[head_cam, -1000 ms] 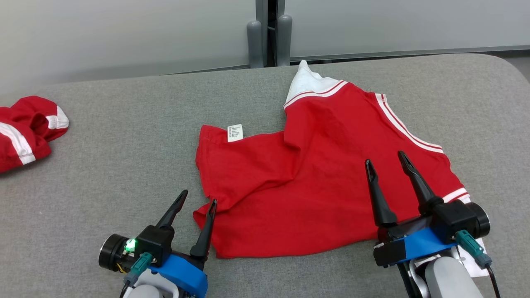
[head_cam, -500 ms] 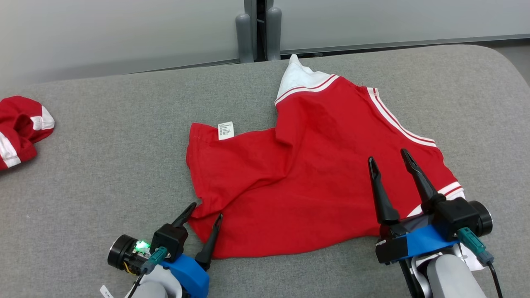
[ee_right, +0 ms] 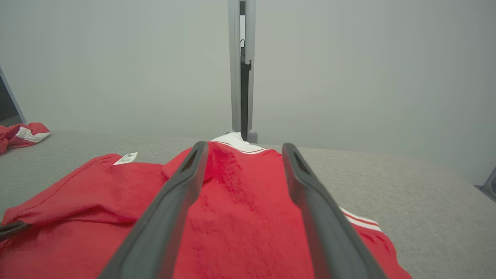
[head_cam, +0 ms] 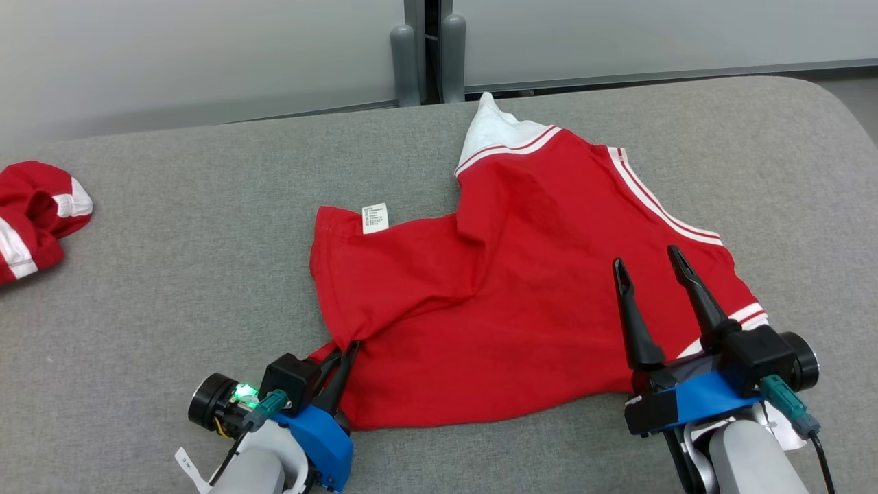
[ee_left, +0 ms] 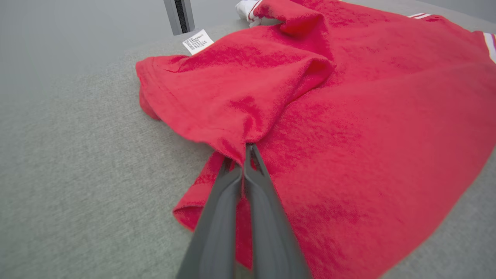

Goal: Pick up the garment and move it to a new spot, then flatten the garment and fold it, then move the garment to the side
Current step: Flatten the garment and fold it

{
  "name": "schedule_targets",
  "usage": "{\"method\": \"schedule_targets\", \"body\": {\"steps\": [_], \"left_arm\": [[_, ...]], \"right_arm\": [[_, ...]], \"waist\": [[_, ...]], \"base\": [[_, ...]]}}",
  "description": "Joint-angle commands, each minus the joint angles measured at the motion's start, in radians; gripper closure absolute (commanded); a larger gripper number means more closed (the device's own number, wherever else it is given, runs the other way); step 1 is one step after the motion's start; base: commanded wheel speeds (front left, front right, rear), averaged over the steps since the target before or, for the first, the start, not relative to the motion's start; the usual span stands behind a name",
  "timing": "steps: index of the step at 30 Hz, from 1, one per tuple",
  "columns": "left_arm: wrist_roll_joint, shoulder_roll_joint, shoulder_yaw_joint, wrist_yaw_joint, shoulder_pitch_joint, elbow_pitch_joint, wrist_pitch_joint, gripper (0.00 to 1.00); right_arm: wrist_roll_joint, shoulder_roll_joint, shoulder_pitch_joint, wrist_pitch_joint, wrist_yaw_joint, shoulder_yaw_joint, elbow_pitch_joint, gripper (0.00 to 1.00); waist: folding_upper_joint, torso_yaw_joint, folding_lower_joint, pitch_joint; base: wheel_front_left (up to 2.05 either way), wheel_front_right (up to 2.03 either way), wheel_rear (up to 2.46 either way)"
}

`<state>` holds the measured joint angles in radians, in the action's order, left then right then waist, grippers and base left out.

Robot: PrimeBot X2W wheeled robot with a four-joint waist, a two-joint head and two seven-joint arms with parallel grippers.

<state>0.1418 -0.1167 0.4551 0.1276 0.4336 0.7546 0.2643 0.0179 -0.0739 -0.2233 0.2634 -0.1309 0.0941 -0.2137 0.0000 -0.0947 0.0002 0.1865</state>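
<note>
A second red bundle (head_cam: 34, 213) lies at the far left edge of the grey bench (head_cam: 192, 274). The left hand (head_cam: 343, 351) is clamped on the near-left corner of the red garment (head_cam: 507, 302), which is spread mid-bench. The right hand (head_cam: 647, 256), fingers apart, is over the garment's right side, perhaps touching it.

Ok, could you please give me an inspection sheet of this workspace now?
Surface: grey fabric-covered table.
Job's things: red garment spread out, wrinkled, white label showing.
Clutter: second red garment bunched at far left.
Grippers: left hand shut on the red garment's near-left edge; right hand open above its right side.
Cables: teal-plugged cable at right wrist.
Surroundings: pale wall panels, grey post behind table.
</note>
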Motion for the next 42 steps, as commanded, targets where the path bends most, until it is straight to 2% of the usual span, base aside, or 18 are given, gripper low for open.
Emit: {"method": "schedule_targets", "body": {"steps": [1, 13, 26, 32, 42], "left_arm": [[0.012, -0.007, 0.004, 0.004, 0.016, -0.013, 0.0, 1.0], [0.009, -0.048, 0.013, 0.004, 0.002, -0.202, 0.0, 1.0], [-0.008, -0.104, -0.025, -0.014, 0.013, -0.399, 0.0, 1.0], [0.021, -0.131, -0.06, -0.017, 0.035, -0.402, 0.0, 1.0], [0.031, -0.171, -0.079, -0.012, 0.116, -0.318, -0.001, 1.0]], "right_arm": [[-0.003, -0.002, 0.009, 0.002, 0.0, -0.002, -0.003, 0.0], [0.01, 0.01, 0.045, 0.001, 0.0, -0.009, -0.012, 0.0], [0.029, 0.019, 0.064, 0.001, 0.0, -0.041, -0.006, 0.0], [0.031, 0.02, 0.046, 0.001, 0.0, -0.041, -0.009, 0.0], [0.036, 0.022, 0.017, 0.001, 0.0, -0.043, -0.011, 0.0]], "waist": [[0.0, 0.01, -0.0002, -0.01], [0.0, 0.069, -0.0002, -0.063], [0.0, 0.065, -0.0002, -0.068], [0.0, 0.049, -0.0002, -0.057], [0.0, -0.004, -0.0002, -0.014]], "base": [[0.0, 0.0, 0.0], [0.0, 0.0, 0.0], [0.0, 0.0, 0.0], [0.0, 0.0, 0.0], [0.0, 0.0, 0.0]]}}
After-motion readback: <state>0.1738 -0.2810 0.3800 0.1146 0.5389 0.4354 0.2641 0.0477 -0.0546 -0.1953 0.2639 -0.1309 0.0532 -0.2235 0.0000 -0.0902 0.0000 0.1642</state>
